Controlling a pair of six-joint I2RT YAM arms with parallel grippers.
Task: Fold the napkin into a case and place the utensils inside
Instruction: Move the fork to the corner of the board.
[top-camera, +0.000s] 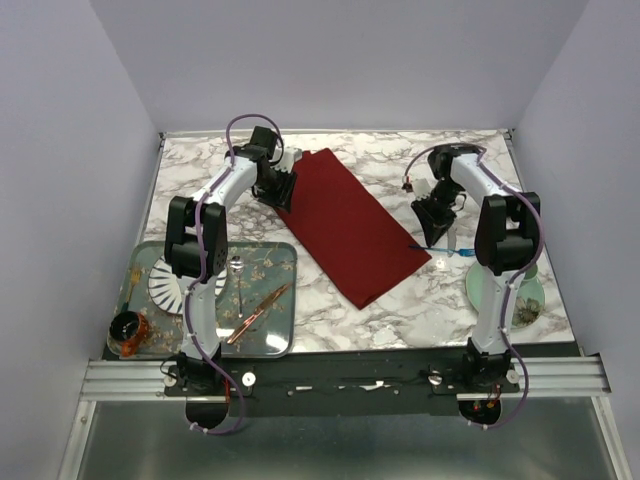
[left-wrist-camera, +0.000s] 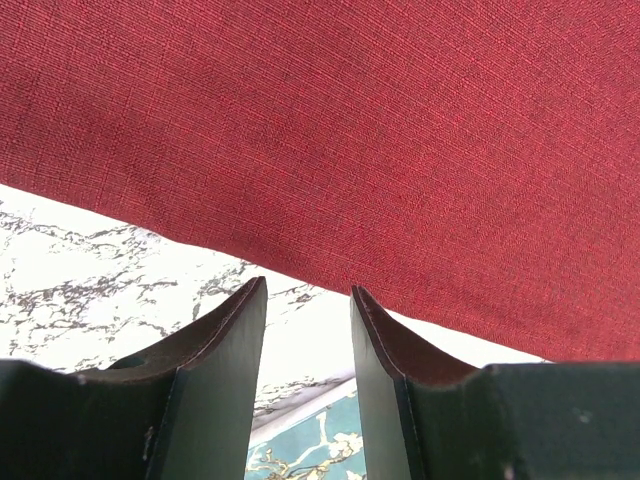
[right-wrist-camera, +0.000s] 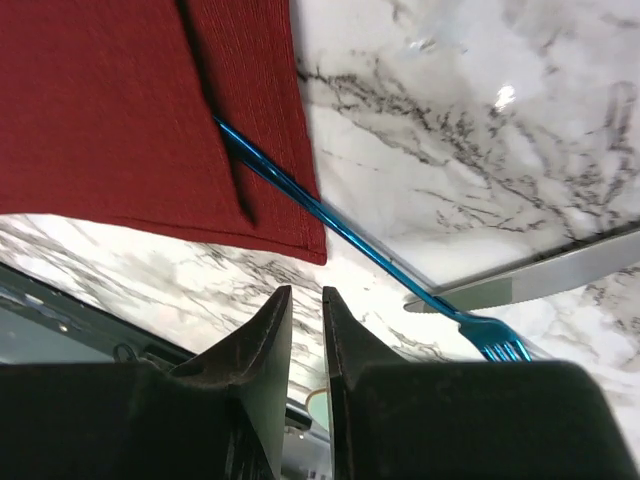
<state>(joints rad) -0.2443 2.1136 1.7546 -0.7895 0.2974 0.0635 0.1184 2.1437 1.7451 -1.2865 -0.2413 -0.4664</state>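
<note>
At the near left corner of the table (top-camera: 330, 325) stands a tray (top-camera: 283, 262) with a copper knife (top-camera: 258, 313). Further in, the right gripper (right-wrist-camera: 306, 295) hovers by the right corner of the napkin (top-camera: 355, 225), fingers only a little apart, holding nothing. The blue fork (right-wrist-camera: 370, 250) sticks out of the fold there, and a silver utensil (right-wrist-camera: 540, 280) lies beside its head. The napkin, folded long, lies slanted across the middle. At its far end the left gripper (left-wrist-camera: 308, 290) is about half open and empty, tips just short of the cloth.
</note>
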